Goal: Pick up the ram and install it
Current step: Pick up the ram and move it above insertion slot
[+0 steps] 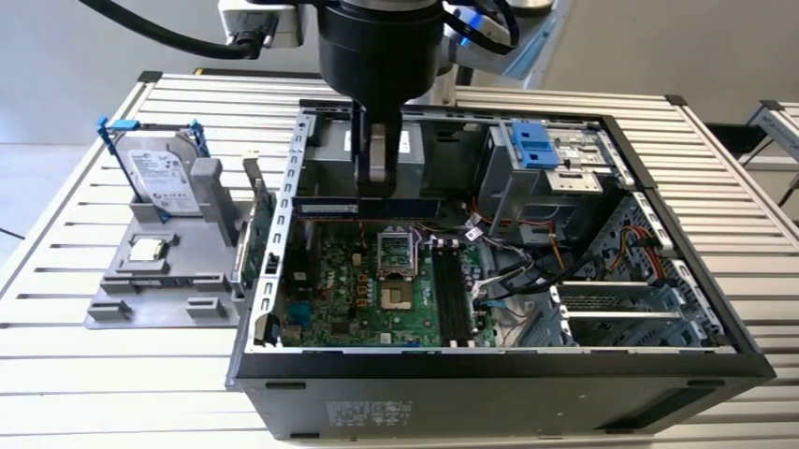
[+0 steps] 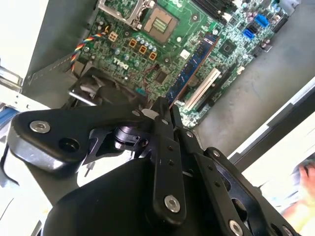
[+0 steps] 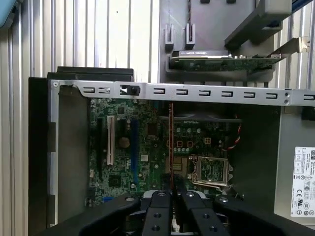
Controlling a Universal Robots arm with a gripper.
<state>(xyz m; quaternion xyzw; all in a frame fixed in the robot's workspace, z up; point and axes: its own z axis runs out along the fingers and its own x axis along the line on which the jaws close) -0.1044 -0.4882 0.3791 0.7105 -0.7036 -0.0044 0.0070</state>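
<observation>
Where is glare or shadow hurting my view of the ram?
Second wrist view: ram well lit over the board, areas beyond the case washed out white. First wrist view: board dim in the case's shade, ram edge-on, a thin line. Exterior view: even light, no glare.

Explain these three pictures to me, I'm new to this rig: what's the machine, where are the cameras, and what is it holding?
The machine is one robot arm ending in a two-fingered gripper. The exterior view looks from off the arm at an open computer case on a slatted table. Both wrist views ride on the arm and look past the gripper at the motherboard. The gripper is shut on the ram, a narrow blue stick, held over the motherboard and not yet in a slot. At the exterior view's left, a grey stand carries a hard drive and an expansion card.
</observation>
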